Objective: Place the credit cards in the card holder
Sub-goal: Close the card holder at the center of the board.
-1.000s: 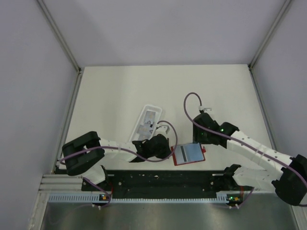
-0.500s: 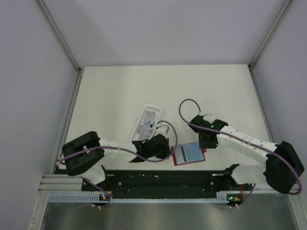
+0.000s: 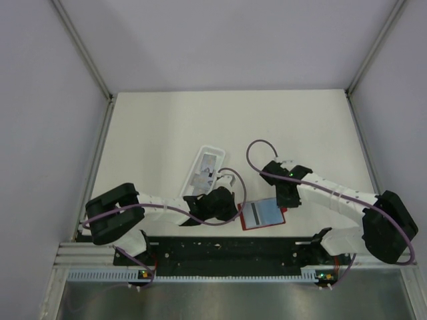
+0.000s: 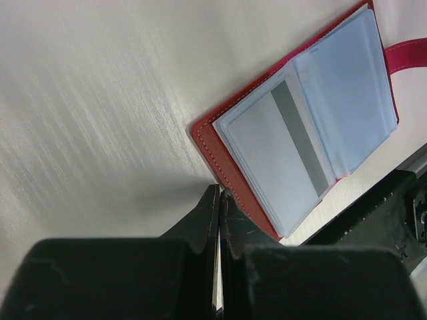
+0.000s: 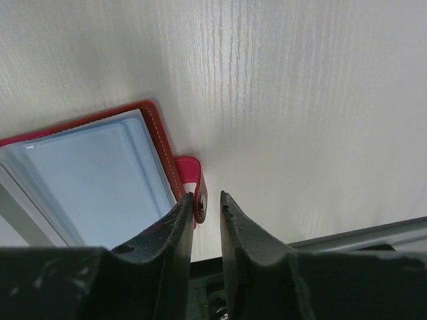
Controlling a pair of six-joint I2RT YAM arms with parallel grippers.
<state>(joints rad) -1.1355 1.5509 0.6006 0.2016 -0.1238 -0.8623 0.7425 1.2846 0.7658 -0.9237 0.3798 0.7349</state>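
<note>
The card holder (image 3: 262, 213), a red wallet, lies open on the table with its pale sleeves (image 4: 347, 87) facing up. A grey credit card (image 4: 277, 143) with a dark stripe sits inside one sleeve. My left gripper (image 4: 219, 193) is shut, its tips against the wallet's red left edge (image 4: 207, 143). In the top view the left gripper (image 3: 237, 213) sits just left of the wallet. My right gripper (image 5: 207, 198) stands narrowly open around the clasp tab (image 5: 199, 200), which rests against the left finger (image 5: 180, 213). Seen from above, the right gripper (image 3: 283, 204) is at the wallet's right edge.
A long white slotted tray (image 3: 207, 168) holding a grey card lies behind the left wrist. The black base rail (image 3: 233, 250) runs along the near edge. White walls enclose the table on three sides.
The right gripper has moved slightly right and down to the wallet's clasp tab, and its jaws have narrowed around it. The left gripper and the wallet have stayed put.
</note>
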